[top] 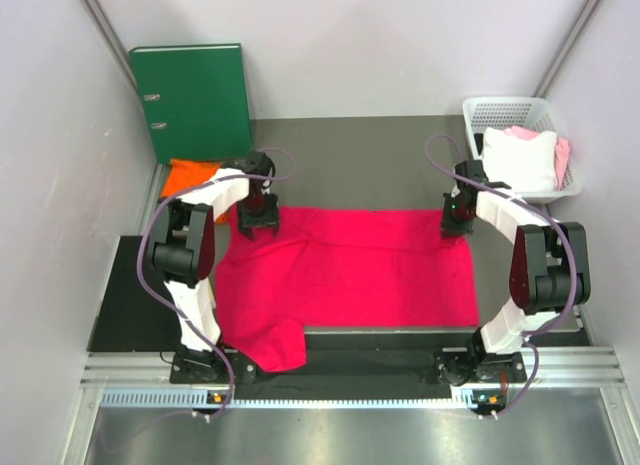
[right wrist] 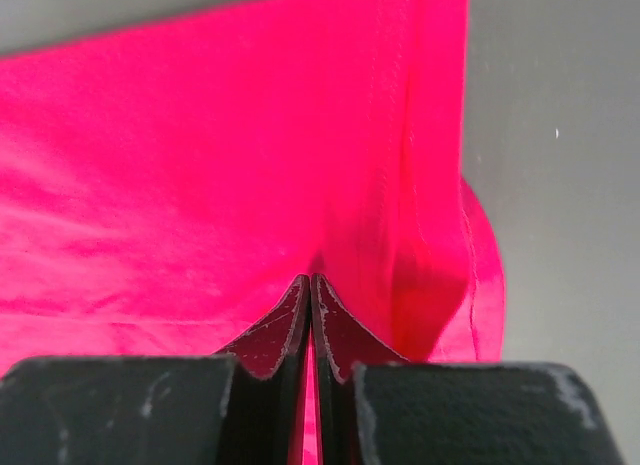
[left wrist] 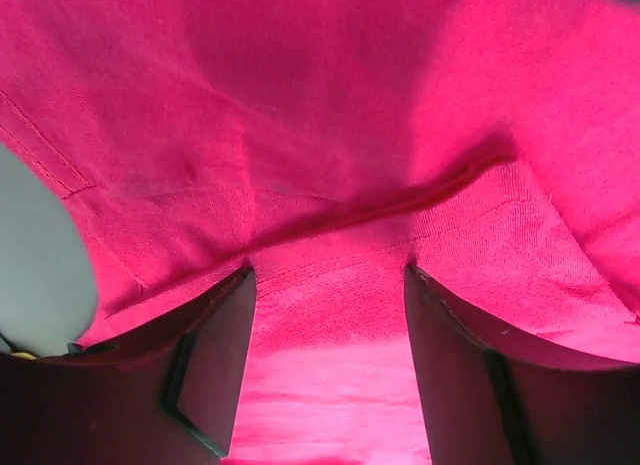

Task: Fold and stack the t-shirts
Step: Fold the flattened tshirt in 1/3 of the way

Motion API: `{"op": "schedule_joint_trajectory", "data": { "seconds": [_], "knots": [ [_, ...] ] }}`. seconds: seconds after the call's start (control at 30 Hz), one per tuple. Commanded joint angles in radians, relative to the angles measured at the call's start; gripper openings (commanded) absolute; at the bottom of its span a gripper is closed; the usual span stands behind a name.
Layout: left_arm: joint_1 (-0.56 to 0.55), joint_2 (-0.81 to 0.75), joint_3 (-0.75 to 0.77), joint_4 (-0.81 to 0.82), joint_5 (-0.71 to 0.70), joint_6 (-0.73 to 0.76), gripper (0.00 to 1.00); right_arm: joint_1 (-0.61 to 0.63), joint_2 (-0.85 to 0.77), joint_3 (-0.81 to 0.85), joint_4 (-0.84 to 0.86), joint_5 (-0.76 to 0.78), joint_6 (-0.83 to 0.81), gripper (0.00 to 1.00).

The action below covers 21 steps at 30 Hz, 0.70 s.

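Observation:
The crimson-pink t-shirt (top: pixel 350 275) lies spread flat on the table, with one sleeve hanging toward the near left. My left gripper (top: pixel 256 223) is at its far left corner. In the left wrist view it (left wrist: pixel 329 270) is open, its tips pressed into the pink cloth (left wrist: pixel 330 135), which fills the gap. My right gripper (top: pixel 457 222) is at the far right corner. In the right wrist view it (right wrist: pixel 310 278) is shut on a thin fold of the shirt (right wrist: pixel 200 165) near its hem. The orange t-shirt (top: pixel 188 175) lies bunched behind my left arm, partly hidden.
A green ring binder (top: pixel 195 100) stands against the back wall at the left. A white basket (top: pixel 520 115) at the back right holds white and pale pink cloth. Grey walls close in on both sides. Bare dark table (top: pixel 360 160) lies beyond the shirt.

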Motion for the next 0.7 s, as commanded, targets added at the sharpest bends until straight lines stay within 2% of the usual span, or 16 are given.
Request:
{"op": "schedule_joint_trajectory", "data": {
  "seconds": [0.0,0.4,0.43,0.63,0.67],
  "knots": [
    [-0.006,-0.006,0.027,0.040,-0.024,-0.016,0.69,0.008,-0.032,-0.012,-0.038,0.036,-0.017,0.02],
    [-0.008,0.031,0.080,0.092,-0.012,-0.022,0.70,0.007,0.017,0.005,-0.039,0.032,-0.024,0.01],
    [-0.009,0.051,0.087,0.092,-0.001,-0.014,0.65,0.008,0.023,0.012,-0.042,0.030,-0.027,0.01],
    [-0.026,0.096,0.096,0.071,0.014,-0.002,0.52,0.008,0.035,0.028,-0.042,0.023,-0.028,0.01],
    [-0.028,0.096,0.093,0.072,0.016,-0.002,0.34,0.006,0.037,0.029,-0.043,0.023,-0.027,0.01]
  ]
}}
